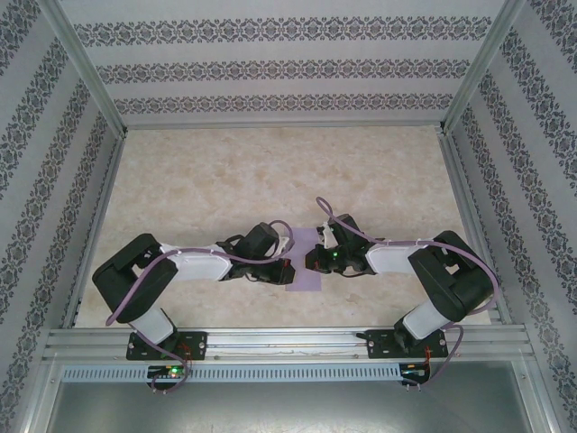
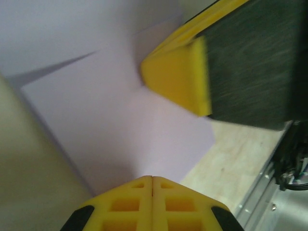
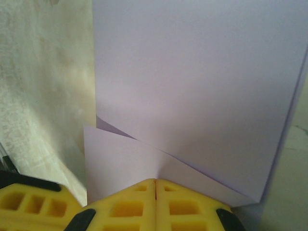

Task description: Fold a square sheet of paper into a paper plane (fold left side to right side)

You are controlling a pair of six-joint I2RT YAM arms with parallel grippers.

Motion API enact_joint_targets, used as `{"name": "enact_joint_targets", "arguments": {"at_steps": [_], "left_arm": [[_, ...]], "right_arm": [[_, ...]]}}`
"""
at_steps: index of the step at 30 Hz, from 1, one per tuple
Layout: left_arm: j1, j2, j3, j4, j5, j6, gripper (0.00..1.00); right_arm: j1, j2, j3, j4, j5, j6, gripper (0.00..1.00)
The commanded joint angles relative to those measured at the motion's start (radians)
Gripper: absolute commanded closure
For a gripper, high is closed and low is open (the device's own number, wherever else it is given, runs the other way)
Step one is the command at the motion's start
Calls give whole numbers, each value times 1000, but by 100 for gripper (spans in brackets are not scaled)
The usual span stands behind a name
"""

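Observation:
The square sheet of paper [image 1: 305, 278] is lavender and lies folded on the table between the two arms, partly hidden under them. My left gripper [image 1: 287, 267] is shut, its tips resting on the paper [image 2: 115, 125]. My right gripper [image 1: 312, 260] is also shut, tips down on the sheet. In the right wrist view a large upper flap [image 3: 192, 72] lies over a lower layer, its slanted edge running just ahead of my right gripper [image 3: 155, 182]. In the left wrist view my left gripper [image 2: 152, 178] faces a yellow right-gripper finger [image 2: 178, 79] pressing the sheet.
The beige marbled tabletop [image 1: 270, 171] stretches away behind the arms. Patterned walls and aluminium posts [image 1: 86, 68] close in the left, right and back sides. A metal rail [image 1: 288, 341] runs along the near edge by the arm bases.

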Motion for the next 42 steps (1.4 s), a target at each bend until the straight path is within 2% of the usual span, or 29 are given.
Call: {"name": "enact_joint_targets", "arguments": {"at_steps": [1,5,15,23,30,42], "left_arm": [[-9,-5,54,-23,31,12,99],[-9,55,82,-2,64,15,100],[-9,134,62,18,55,16,100],[-11,100,-18,26,53,7,100],[-29,49,-97,53,95,-2,100],[-37,-33,-190,28,41,-12,100]], "right_arm": [[4,48,-35,-70,64,-3,100],[4,55,-30,-81,66,-9,100],[7,77,-22,-105,75,-21,100],[5,93,-1,-171,109,-51,100],[-8,111,13,-195,115,-69,100],[-9,91,18,-205,99,-74,100]]}}
